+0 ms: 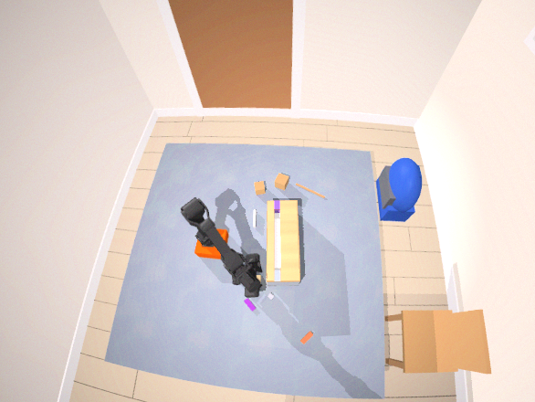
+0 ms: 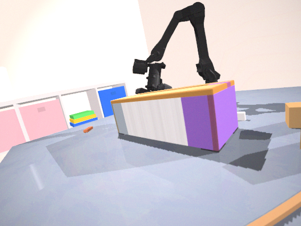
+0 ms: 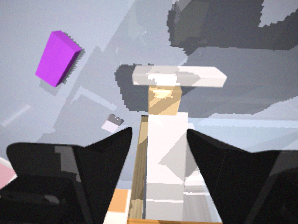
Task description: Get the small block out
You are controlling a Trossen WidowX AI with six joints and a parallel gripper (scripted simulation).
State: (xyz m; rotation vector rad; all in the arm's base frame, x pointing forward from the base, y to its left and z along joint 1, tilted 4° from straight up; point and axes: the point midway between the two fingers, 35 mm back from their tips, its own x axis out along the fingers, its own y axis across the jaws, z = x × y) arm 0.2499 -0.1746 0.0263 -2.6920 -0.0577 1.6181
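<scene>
The box (image 1: 290,239) (image 2: 156,120) stands on the table, wood-topped, with a purple section at one end. My gripper (image 3: 159,131) is open and empty, at the box's front near the end away from the purple section; in the exterior view its tips are hidden behind the box. In the wrist view a tan piece (image 3: 164,102) lies beyond the fingertips, against a white bar (image 3: 179,76). A small pale cube (image 1: 270,296) (image 3: 111,123) lies on the table just past that end. I cannot tell whether the cube or the tan piece is the block, and no block shows on the shelf.
A magenta block (image 1: 249,304) (image 3: 57,59) and an orange block (image 1: 307,337) (image 2: 88,129) lie beyond the box's non-purple end. Another white bar (image 1: 255,218) lies in front of the box. Two tan blocks (image 1: 259,187) (image 1: 282,181) and a thin stick (image 1: 310,190) lie beyond the purple end.
</scene>
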